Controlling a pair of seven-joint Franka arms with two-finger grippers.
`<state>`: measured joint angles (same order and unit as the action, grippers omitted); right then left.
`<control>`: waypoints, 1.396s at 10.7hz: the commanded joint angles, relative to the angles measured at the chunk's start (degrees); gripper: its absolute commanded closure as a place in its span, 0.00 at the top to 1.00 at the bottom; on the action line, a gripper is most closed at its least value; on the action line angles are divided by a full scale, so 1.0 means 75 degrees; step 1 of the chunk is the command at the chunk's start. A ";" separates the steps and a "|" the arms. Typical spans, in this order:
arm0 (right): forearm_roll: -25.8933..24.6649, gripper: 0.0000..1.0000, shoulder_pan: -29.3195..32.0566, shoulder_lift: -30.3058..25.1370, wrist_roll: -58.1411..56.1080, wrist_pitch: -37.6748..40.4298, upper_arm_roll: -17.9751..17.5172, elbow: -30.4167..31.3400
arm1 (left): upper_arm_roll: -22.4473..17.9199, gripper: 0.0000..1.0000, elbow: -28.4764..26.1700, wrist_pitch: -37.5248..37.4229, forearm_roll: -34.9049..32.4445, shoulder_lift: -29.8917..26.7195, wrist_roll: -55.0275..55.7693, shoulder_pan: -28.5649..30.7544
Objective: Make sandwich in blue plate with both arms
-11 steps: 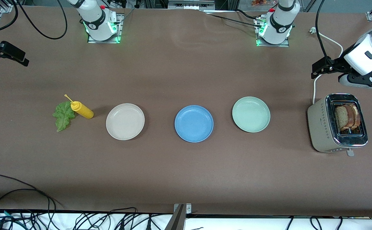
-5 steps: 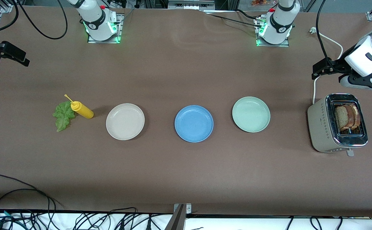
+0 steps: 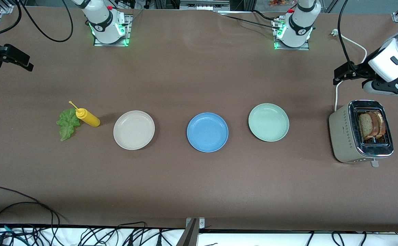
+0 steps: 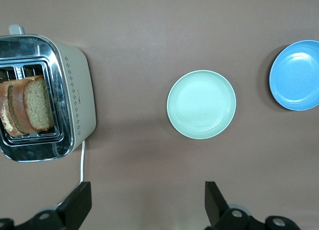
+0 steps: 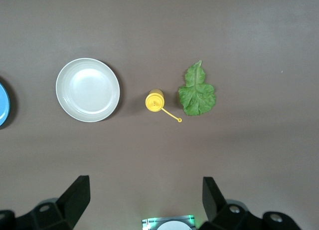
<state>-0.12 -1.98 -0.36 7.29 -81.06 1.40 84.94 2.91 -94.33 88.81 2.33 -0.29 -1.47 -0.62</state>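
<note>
Bread slices (image 4: pixel 22 106) sitting in toaster (image 4: pixel 75 98), clearest from left wrist; left gripper (image 4: pixel 147 202) and right gripper (image 5: pixel 144 197) hovering wide open, holding nothing; blue plate (image 3: pixel 207 132) lying bare.

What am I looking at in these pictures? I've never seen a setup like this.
Two robot arms stand at a brown table. One picture looks down from high across the table; the other two come from cameras on each arm's wrist. The left pincer hangs open over the table by the toaster, which holds bread slices. The right pincer hangs open at its end, by the lettuce leaf and yellow bottle. A cream plate, blue plate and green plate lie in a row. Nothing is held.
</note>
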 commanded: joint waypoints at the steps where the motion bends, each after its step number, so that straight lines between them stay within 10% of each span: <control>1: 0.0016 1.00 -0.0041 -0.0046 -0.0093 -0.0079 0.0024 0.0053 | 0.0081 1.00 0.0004 0.0042 -0.0041 -0.0032 -0.0120 0.0118; 15: 0.0016 1.00 -0.0053 -0.0046 -0.0093 -0.0079 0.0012 0.0053 | 0.0046 1.00 0.0004 0.0135 -0.0076 0.0097 -0.0120 0.0106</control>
<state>-0.12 -2.13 -0.36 7.28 -81.10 1.40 84.94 2.93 -94.34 88.81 2.33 -0.11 -1.47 -0.46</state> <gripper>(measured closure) 0.000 0.000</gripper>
